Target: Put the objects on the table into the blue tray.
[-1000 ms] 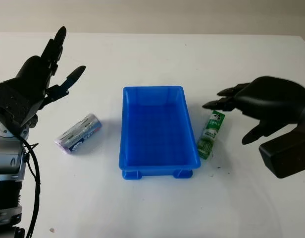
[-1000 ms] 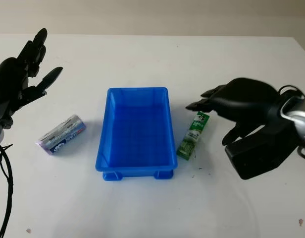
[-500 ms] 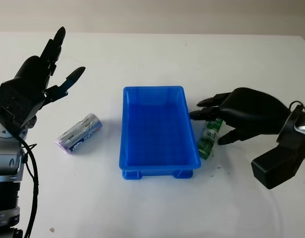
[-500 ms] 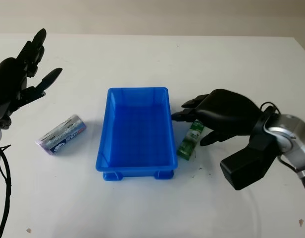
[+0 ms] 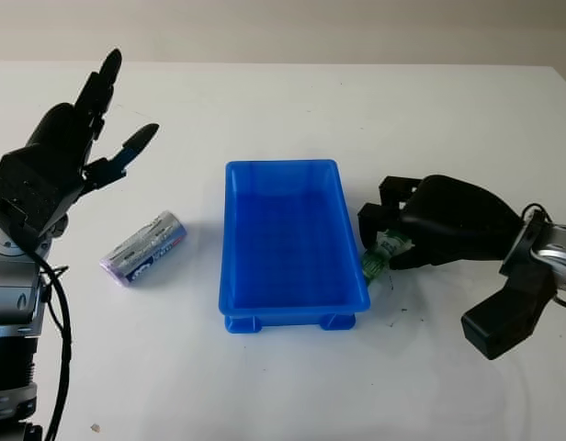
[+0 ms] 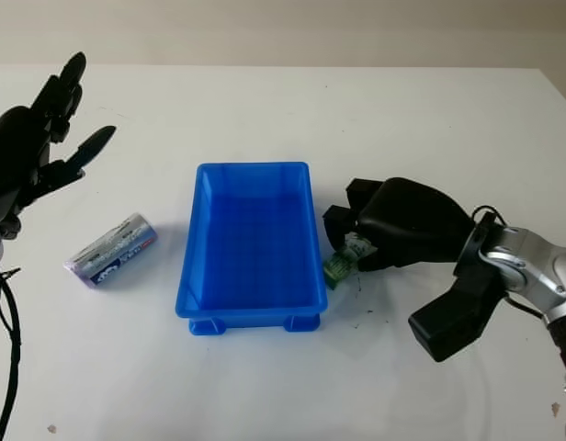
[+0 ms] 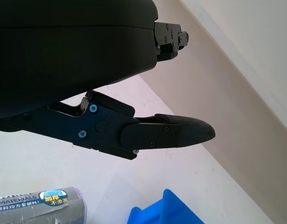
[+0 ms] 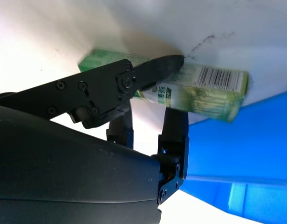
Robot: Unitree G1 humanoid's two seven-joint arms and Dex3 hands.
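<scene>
The blue tray (image 5: 283, 167) stands at the table's centre with nothing in it. A green box (image 5: 376, 260) lies against the tray's right wall, mostly covered by my right hand (image 5: 384, 239). In the right wrist view the thumb (image 8: 134, 77) presses one long side of the green box (image 8: 213, 91) and the two fingers (image 8: 174, 126) curl round the other, so the hand is still closing on it. A silver and purple roll pack (image 5: 145, 246) lies left of the tray. My left hand (image 5: 99, 129) is open, raised above the table's left side, clear of the pack.
White table all round, with wide free room in front of and behind the tray. The tray's corner (image 7: 167, 210) and the roll pack (image 7: 38, 205) lie below the left hand. My right forearm (image 5: 539, 253) crosses the table at the lower right.
My right hand has moved left and down onto the green box and curled its fingers round it. The box has turned towards the tray wall. The left hand has not moved.
</scene>
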